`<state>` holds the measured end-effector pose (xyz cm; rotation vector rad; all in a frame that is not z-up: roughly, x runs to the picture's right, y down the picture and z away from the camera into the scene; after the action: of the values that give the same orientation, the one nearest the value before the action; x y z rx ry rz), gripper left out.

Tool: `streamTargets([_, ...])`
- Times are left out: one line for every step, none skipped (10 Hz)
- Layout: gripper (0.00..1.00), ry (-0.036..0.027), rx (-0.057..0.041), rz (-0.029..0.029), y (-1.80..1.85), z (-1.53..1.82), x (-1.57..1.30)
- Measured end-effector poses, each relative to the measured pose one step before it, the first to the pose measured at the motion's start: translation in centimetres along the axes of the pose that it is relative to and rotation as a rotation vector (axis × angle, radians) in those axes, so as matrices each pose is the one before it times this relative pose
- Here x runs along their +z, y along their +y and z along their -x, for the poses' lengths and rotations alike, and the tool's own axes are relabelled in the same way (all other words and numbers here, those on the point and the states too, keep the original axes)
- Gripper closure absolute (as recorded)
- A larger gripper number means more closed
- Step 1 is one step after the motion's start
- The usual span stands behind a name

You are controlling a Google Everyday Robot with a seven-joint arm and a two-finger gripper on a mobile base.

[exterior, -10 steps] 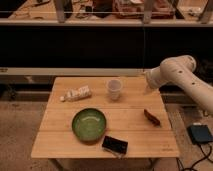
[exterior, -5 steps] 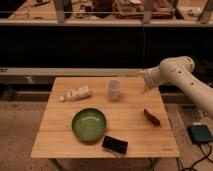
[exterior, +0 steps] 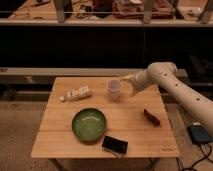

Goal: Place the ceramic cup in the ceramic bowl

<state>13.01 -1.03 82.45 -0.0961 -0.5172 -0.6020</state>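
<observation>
On the wooden table [exterior: 60, 140] in front of you, the ceramic cup [exterior: 114, 88] stands upright near the back edge, approx. mid-width, mouth up. You can't make out what's inside it from this angle. The ceramic bowl [exterior: 89, 124] sits nearer the front, left of centre, well apart from the cup. It's right way up, and its inside shows bare glossy green glaze w/ a darker rim. So cup & bowl are separate: the cup is on the tabletop, not in the bowl.

The gripper [exterior: 127, 78] is at the end of the pale arm [exterior: 170, 85], which reaches in from the right of the view. It's just beside the cup's right side, higher than the rim (touching or just clear, can't tell). How wide the claw is set can't be told either, but it doesn't have hold of anything.

Other items: a white tube-like packet [exterior: 76, 94] lies flat left of the cup, toward the back-left. A flat black rectangular object [exterior: 115, 145] lies at the front edge, just beside the bowl's lower right. A small dark brown item [exterior: 152, 116] lies on the right part of the table, apart from the rest. A blue box [exterior: 200, 134] sits on the floor to the table's right, below the arm.
</observation>
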Motion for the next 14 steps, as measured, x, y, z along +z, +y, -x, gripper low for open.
streamTargets([0.35,-0.00798,-0.01905,0.01400,0.133,-0.075,0.978])
streamTargets([0.35,0.00009,-0.00917,0.00969,0.048,-0.220,0.734])
streamTargets([0.35,0.00361,-0.01009,0.01002,-0.202,-0.343,0.943])
streamTargets([0.35,0.00202,-0.00552,0.00446,-0.329,-0.200,0.709])
streamTargets([0.35,0.00101,-0.00242,0.00139,-0.316,-0.144,0.529])
streamTargets([0.35,0.00086,-0.00131,0.00067,-0.335,-0.168,0.612])
streamTargets([0.35,0.00289,0.00242,-0.00046,-0.293,-0.180,0.513])
streamTargets([0.35,0.00411,0.00567,-0.00061,-0.270,-0.219,0.548])
streamTargets([0.37,0.00494,0.00784,0.00000,-0.105,-0.270,0.447])
streamTargets([0.46,0.00440,0.00950,0.00199,0.042,-0.261,0.601])
streamTargets([0.56,-0.00089,0.00464,0.00223,0.052,0.034,0.411])
streamTargets([0.62,-0.00520,0.00534,0.00241,0.153,0.194,0.342])
streamTargets([0.65,-0.00867,0.00690,-0.00103,0.117,0.316,0.217])
streamTargets([0.65,-0.01247,0.00228,-0.00213,0.077,0.564,0.176])
